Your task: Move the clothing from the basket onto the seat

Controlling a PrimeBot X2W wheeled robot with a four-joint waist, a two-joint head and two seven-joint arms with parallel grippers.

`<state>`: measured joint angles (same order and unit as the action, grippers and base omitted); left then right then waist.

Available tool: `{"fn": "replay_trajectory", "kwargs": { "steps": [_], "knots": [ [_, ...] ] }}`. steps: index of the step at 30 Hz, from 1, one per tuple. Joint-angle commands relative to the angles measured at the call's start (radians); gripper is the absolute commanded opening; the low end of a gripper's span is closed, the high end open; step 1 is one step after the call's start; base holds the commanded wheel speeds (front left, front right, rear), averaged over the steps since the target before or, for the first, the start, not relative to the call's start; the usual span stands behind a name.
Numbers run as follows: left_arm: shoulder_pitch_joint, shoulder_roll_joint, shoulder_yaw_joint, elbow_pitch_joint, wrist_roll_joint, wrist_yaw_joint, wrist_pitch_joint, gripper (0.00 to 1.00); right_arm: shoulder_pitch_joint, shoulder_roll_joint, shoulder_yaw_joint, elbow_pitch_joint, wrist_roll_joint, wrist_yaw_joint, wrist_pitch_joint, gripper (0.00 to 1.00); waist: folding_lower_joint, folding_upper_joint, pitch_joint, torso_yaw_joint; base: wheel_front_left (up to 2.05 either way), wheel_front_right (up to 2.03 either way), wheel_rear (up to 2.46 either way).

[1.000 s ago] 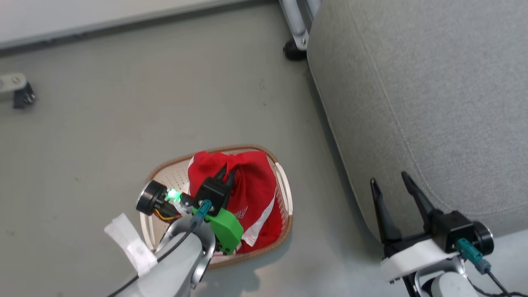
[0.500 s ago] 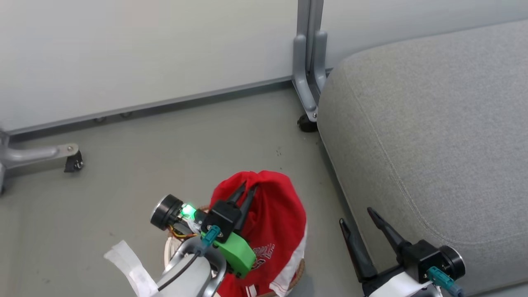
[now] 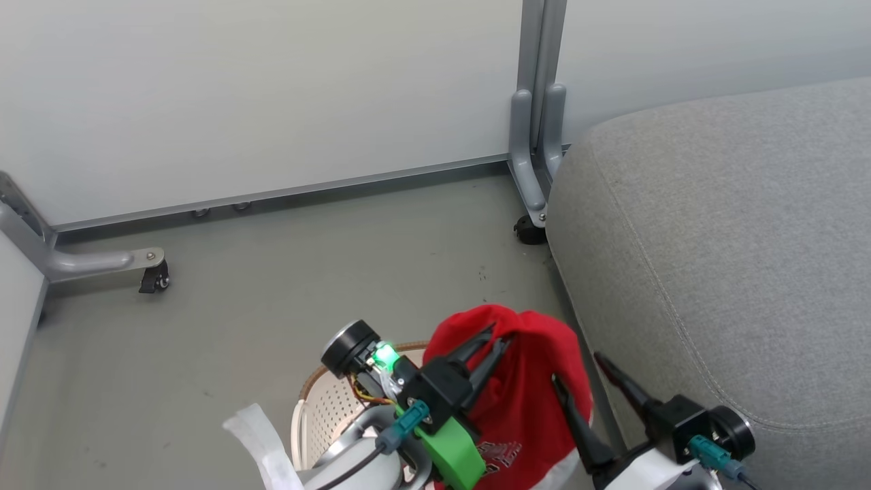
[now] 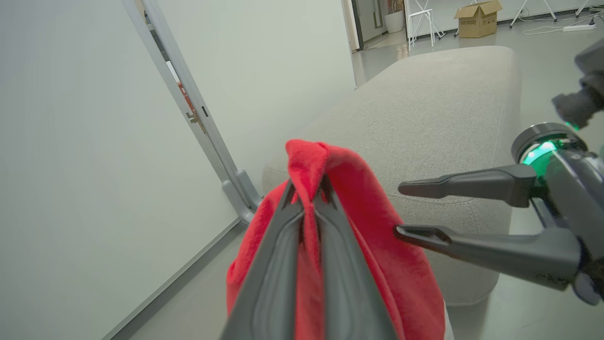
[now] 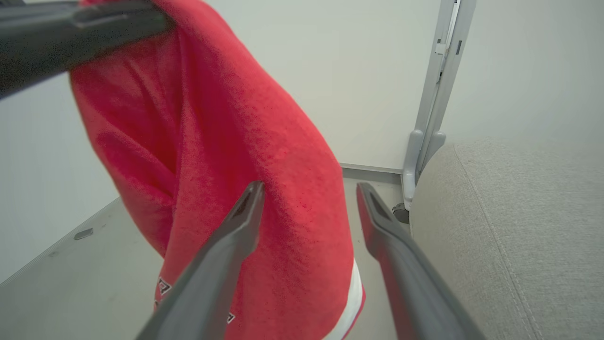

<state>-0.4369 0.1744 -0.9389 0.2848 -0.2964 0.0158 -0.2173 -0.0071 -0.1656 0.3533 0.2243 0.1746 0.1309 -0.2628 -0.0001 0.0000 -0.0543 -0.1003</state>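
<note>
The left gripper (image 3: 499,335), jaws clenched on a fold of the red clothing (image 3: 531,388), holds it above the basket (image 3: 326,408) just beside the seat (image 3: 735,238), the right gripper (image 3: 577,367) open-jawed alongside; the next move is likely a closing of the right jaws.

We find the seat (image 3: 735,238) top open to approach. Our right gripper (image 3: 577,367), 2 fingers spread, stands between the hanging red garment (image 3: 531,391) and the seat's edge; a grey post (image 3: 537,122) flanks its far corner.
</note>
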Motion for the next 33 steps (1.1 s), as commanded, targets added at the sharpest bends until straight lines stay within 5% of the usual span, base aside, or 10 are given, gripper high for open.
{"fn": "replay_trajectory", "kwargs": {
  "steps": [1,7,8,9,10,29,33],
  "knots": [
    [-0.002,0.003,-0.004,-0.021,0.01,-0.007,0.007,0.0,-0.005,-0.008,0.017,0.022,0.01,0.0,-0.003,1.0,0.0001,0.0,-0.002,0.005,0.0,0.0,0.0],
    [-0.005,0.016,-0.025,-0.102,0.0,-0.023,0.046,0.0,-0.017,-0.033,0.07,0.076,0.044,0.0,-0.003,0.95,0.0001,0.0,-0.004,0.015,0.0,0.0,0.0],
    [-0.004,0.019,-0.025,-0.112,-0.002,-0.021,0.049,0.0,-0.021,-0.038,0.08,0.08,0.047,0.0,-0.003,0.47,0.0001,0.0,-0.004,0.016,0.0,0.0,0.0],
    [-0.001,0.02,-0.024,-0.118,-0.005,-0.02,0.049,0.0,-0.023,-0.042,0.088,0.083,0.053,0.0,-0.003,0.09,0.0001,0.0,-0.003,0.016,0.0,0.0,0.0],
    [0.002,0.022,-0.024,-0.124,-0.008,-0.018,0.052,0.0,-0.021,-0.046,0.103,0.088,0.058,0.0,-0.003,0.0,0.0001,0.0,-0.003,0.017,0.0,0.0,0.0],
    [0.046,0.016,0.008,-0.048,-0.106,-0.01,0.055,0.0,0.005,-0.056,0.114,0.042,0.124,0.0,-0.003,0.0,0.0001,0.0,0.006,0.006,0.0,0.0,0.0],
    [0.049,0.015,0.011,-0.041,-0.122,-0.017,0.061,0.84,0.002,-0.058,0.11,0.033,0.138,0.0,-0.003,0.0,0.0001,0.0,0.005,0.002,0.0,0.0,0.0]
  ]
}}
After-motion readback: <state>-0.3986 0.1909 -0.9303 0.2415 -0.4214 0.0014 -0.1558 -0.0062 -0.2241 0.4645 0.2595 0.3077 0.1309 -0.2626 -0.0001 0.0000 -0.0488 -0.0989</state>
